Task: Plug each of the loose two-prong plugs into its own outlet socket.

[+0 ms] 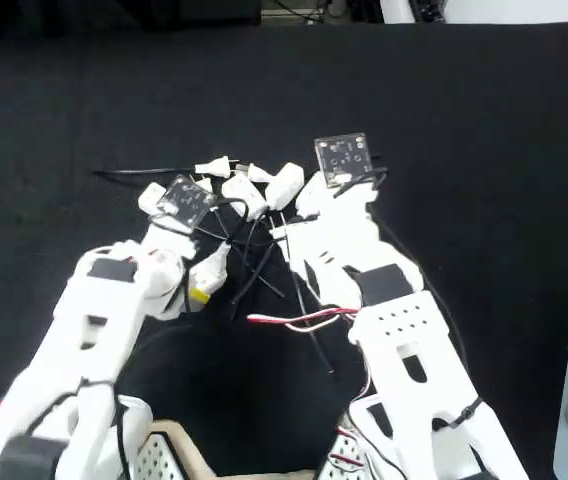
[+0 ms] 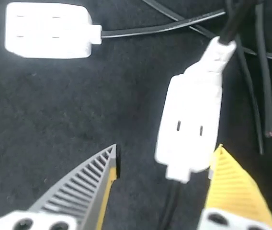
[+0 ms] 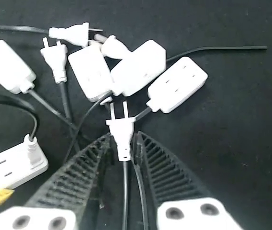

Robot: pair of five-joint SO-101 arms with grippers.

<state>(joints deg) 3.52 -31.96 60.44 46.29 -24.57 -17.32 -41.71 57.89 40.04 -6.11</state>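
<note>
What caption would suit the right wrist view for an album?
The right hand holds a two-prong plug, prongs facing white outlet sockets.

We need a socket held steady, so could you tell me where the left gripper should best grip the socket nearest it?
Grip the socket across its narrow width, on the two long side walls at mid-body, bringing the open left gripper straight down. It lies flat, slots up, cord leaving one end, so the sides look free.
</note>
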